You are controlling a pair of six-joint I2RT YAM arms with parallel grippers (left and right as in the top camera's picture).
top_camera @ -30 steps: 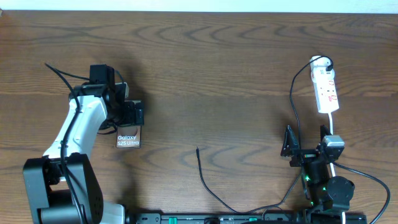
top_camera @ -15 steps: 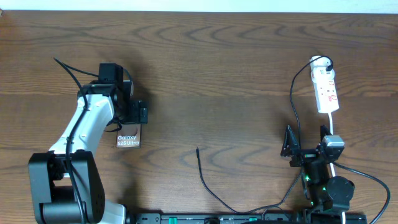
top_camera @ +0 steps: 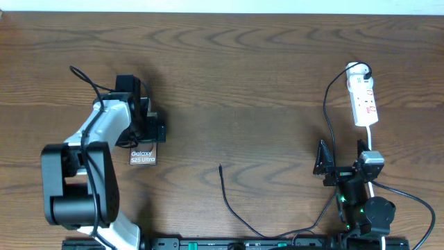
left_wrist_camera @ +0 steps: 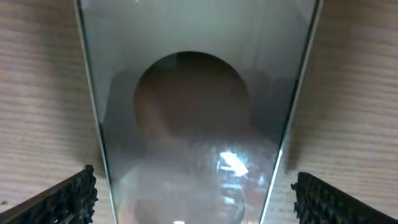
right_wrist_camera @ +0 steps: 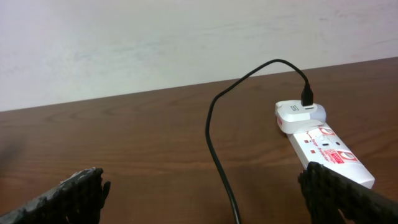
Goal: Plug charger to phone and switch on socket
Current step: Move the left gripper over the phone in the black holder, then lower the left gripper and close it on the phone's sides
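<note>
charger (top_camera: 229,204): free plug tip (top_camera: 220,167) lies loose on the table (top_camera: 243,83) near the front edge, centre, touching neither arm. the thin black cable curves from it toward the front, then off to the right.

right gripper (top_camera: 341,163): near front right, fingers spread wide, nothing between them. right wrist view looks out between both fingertips (right_wrist_camera: 84,186) at the socket beyond.

phone (top_camera: 143,154): flat on the table, left of centre, white "galaxy s25 ultra" lettering at its near end. well apart from the plug tip.

left gripper (left_wrist_camera: 196,186): over the phone's far end, fingers apart and straddling the slab, one on each long side. left wrist view shows the glossy face with its round mark (left_wrist_camera: 189,93). cannot tell if either pad touches an edge.

socket (top_camera: 364,97): far right, lying lengthwise, red markings up. a white adapter (right_wrist_camera: 300,115) sits at its far end with the black cable entering from above. white cord (top_camera: 372,139) leaves the near end toward the right arm.
</note>
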